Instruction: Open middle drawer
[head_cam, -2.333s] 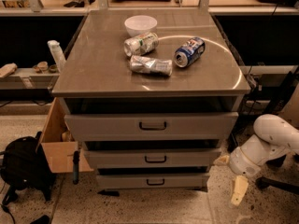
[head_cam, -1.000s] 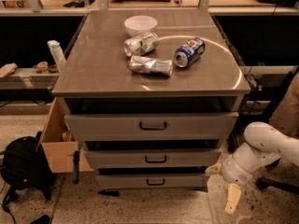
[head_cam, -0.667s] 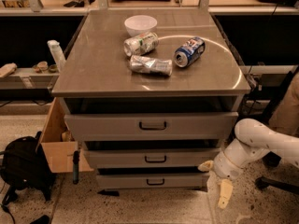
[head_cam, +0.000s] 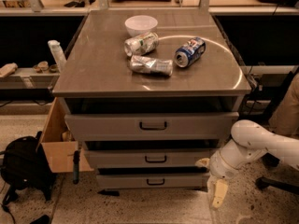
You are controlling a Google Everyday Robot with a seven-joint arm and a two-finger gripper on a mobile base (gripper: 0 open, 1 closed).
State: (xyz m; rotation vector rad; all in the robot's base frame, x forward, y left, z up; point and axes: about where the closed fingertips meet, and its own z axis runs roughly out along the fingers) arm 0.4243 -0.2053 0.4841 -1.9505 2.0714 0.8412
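Observation:
The grey cabinet has three drawers stacked in front. The middle drawer (head_cam: 117,158) has a small black loop handle (head_cam: 155,159) and lies between the wider top drawer (head_cam: 107,125) and the slim bottom drawer (head_cam: 121,181). Its front is nearly flush, with a dark gap above it. My gripper (head_cam: 217,194) hangs low at the cabinet's lower right corner, pointing down near the floor. It is right of the middle drawer's front, away from the handle, and holds nothing.
On the cabinet top (head_cam: 93,73) are a white bowl (head_cam: 141,24), two crushed cans (head_cam: 150,65) and a blue can (head_cam: 189,52). A cardboard box (head_cam: 58,141) and a black backpack (head_cam: 21,168) sit at the left. A chair base (head_cam: 275,183) is at the right.
My arm has swung left and down, bringing the gripper from the right side to the cabinet's lower right corner. The drawers have not moved.

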